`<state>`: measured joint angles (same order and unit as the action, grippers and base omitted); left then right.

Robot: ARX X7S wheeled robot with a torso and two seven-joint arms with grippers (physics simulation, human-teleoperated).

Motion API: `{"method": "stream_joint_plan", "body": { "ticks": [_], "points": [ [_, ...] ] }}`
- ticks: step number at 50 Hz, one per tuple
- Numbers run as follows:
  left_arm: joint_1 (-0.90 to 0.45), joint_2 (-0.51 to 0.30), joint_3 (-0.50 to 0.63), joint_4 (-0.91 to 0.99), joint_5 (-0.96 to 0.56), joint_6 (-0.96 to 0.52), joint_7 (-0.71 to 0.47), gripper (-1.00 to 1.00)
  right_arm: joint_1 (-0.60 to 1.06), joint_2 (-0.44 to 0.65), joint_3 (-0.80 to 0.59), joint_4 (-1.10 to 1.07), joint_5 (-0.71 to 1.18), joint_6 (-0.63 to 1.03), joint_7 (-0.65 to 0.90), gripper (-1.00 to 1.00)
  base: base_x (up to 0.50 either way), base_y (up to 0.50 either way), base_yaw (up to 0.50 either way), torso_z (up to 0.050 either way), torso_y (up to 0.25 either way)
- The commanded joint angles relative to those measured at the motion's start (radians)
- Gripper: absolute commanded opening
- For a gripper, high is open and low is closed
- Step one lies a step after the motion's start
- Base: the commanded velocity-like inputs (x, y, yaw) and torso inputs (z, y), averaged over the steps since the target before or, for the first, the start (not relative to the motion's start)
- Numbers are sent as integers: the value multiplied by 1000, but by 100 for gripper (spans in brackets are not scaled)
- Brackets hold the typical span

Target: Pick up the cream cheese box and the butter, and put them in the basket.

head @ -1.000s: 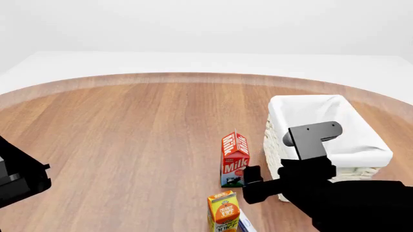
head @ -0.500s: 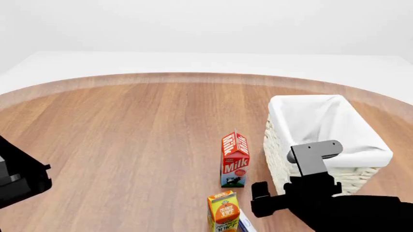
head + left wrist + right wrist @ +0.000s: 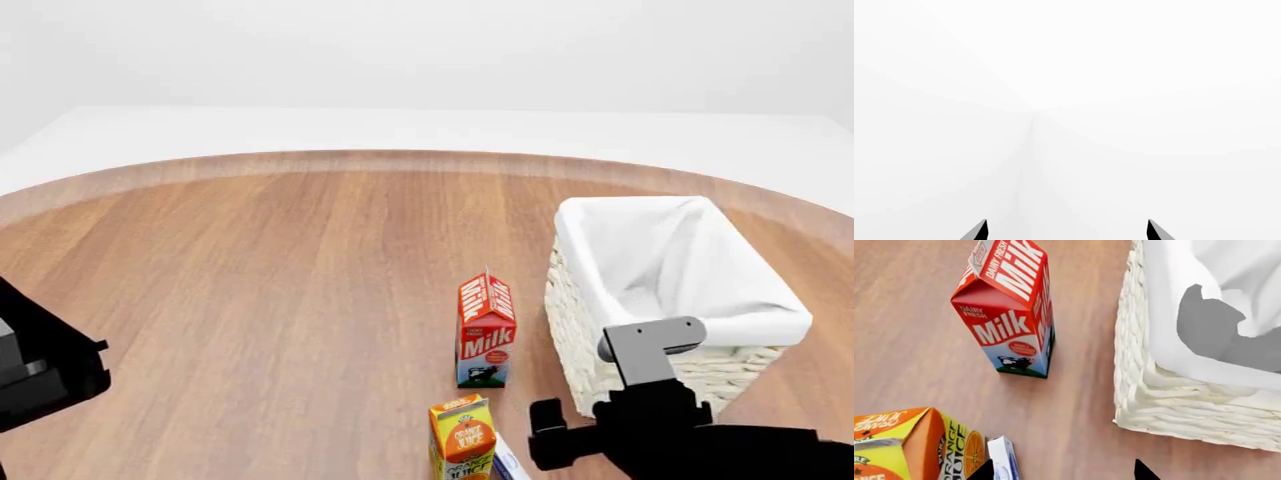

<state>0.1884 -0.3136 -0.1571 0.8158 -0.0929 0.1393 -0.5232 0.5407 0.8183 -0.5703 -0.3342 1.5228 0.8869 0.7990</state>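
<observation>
One basket [image 3: 674, 290], one milk carton [image 3: 486, 330], one orange juice carton [image 3: 462, 437] and one small white-and-blue box, the cream cheese box [image 3: 1005, 460], stand on the round wooden worktop [image 3: 267, 260]. The basket is at the right, the milk carton just beside its woven wall, the juice carton nearer the robot. The cream cheese box lies against the juice carton; the head view shows only a sliver of it, the right wrist view one narrow face. The butter appears in no view. Right hand [image 3: 1064, 471]: two dark tips set apart, holding nothing, above bare wood near the basket's corner. Left hand [image 3: 1067, 231]: tips wide apart, empty, facing only blank white background.
</observation>
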Motion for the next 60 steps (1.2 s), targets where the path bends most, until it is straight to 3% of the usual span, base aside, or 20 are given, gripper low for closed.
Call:
{"method": "stream_joint_plan", "body": {
  "ticks": [1,32,60],
  "points": [
    [2,18,-26,-1,7,-5,19,100,-26,-16,11,20,-47,-17,-41,100,0,0,0,0,0],
    [5,9,-15,-1,10,-3,8,100,-115,-17,-32,51,-126,-57,-92,100,0,0,0,0,0],
    [10,3,-5,-20,9,12,2,100,-84,-43,-128,-6,-253,-26,-158,100,0,0,0,0,0]
  ]
}}
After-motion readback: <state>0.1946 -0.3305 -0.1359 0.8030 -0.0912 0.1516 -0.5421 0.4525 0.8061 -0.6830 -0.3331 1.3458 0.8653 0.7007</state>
